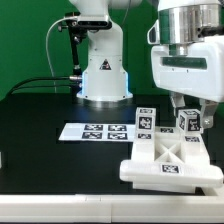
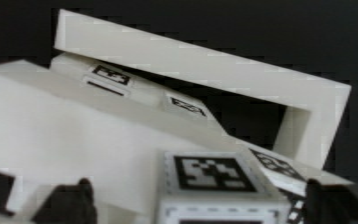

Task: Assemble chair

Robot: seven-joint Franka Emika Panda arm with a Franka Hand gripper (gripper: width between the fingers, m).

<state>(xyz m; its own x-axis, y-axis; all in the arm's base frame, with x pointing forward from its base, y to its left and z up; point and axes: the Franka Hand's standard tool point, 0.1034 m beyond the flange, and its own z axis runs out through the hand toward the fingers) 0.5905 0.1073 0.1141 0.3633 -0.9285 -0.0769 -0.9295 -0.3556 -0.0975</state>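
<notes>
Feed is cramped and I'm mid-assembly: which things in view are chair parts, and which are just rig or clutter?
Job:
- X-braced frame, flat on the table
- two upright tagged pieces behind it
- hand, by the piece toward the exterior view's right

Not job:
- marker board
- robot base
- black cable
</notes>
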